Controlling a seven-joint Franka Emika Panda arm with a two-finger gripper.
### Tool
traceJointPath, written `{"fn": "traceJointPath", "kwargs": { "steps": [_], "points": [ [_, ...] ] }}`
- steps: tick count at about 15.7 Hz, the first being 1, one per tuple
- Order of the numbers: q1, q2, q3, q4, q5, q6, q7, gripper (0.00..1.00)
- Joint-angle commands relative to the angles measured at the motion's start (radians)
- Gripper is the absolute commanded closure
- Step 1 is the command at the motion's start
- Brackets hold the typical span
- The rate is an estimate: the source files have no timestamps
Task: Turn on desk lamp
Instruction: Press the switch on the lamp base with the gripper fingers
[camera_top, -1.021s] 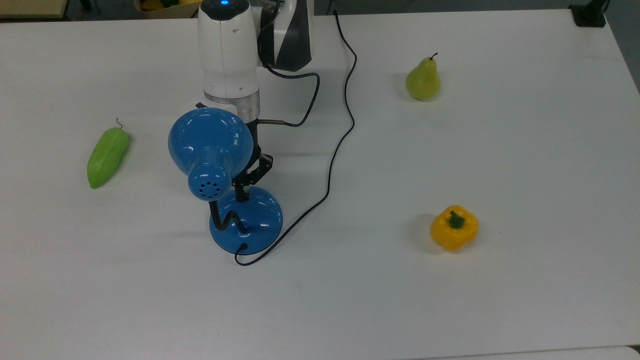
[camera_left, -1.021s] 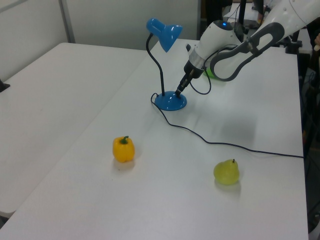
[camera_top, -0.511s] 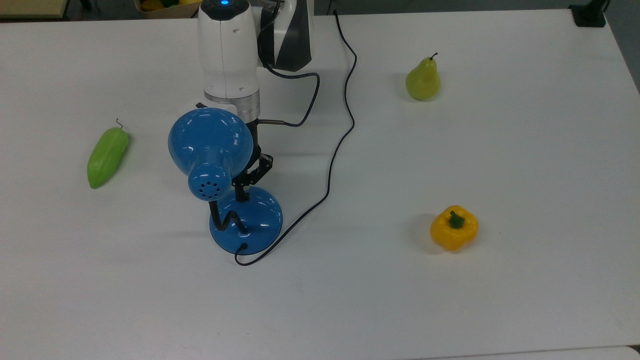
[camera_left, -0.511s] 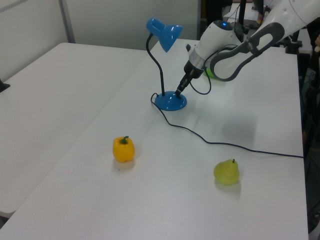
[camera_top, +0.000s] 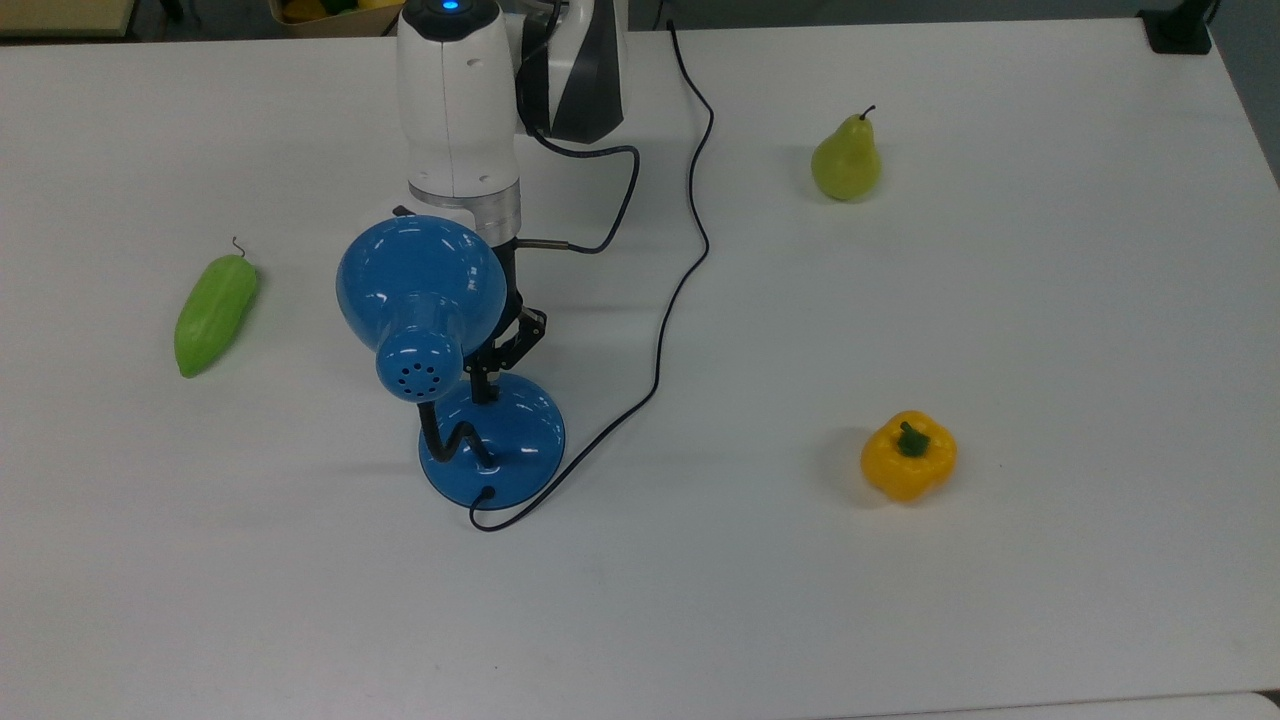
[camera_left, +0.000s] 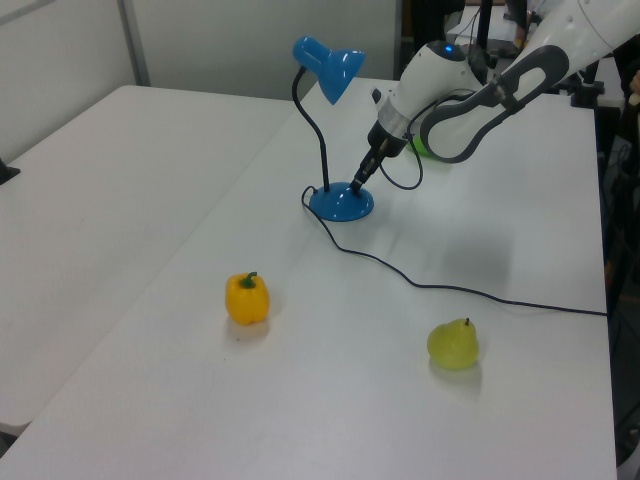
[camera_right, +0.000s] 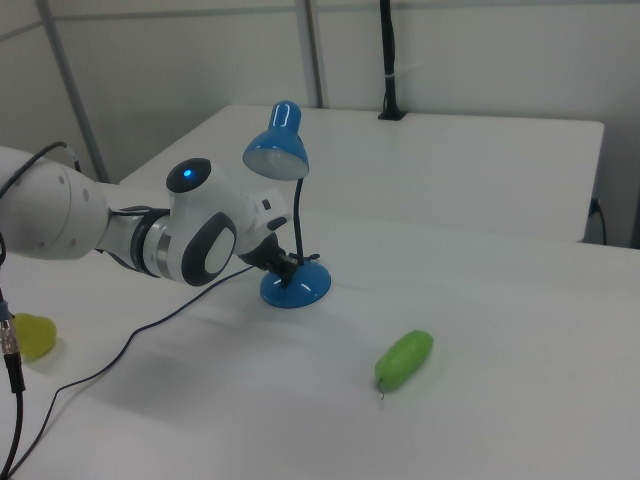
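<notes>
Fingers look pressed together, we think, though the dome hides much of them in the top view. We see the gripper tip down on the round base of the desk lamp, which stands mid-table. Its black cord trails away. A yellow pepper, pear and green vegetable sit well apart.

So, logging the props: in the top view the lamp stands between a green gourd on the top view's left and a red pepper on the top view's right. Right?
Not quite: the pepper is yellow, as the top view shows. The lamp and gourd are as you said.
</notes>
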Motion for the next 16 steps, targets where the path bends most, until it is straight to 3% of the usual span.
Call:
{"fn": "traceJointPath", "kwargs": {
  "steps": [1,11,16],
  "points": [
    [0.015,0.035,-0.006,-0.015,-0.017,0.032,0.004,1.00],
    [0.015,0.052,-0.006,-0.013,-0.019,0.032,0.004,1.00],
    [0.005,-0.006,-0.006,-0.027,-0.017,0.015,0.009,1.00]
  ]
}}
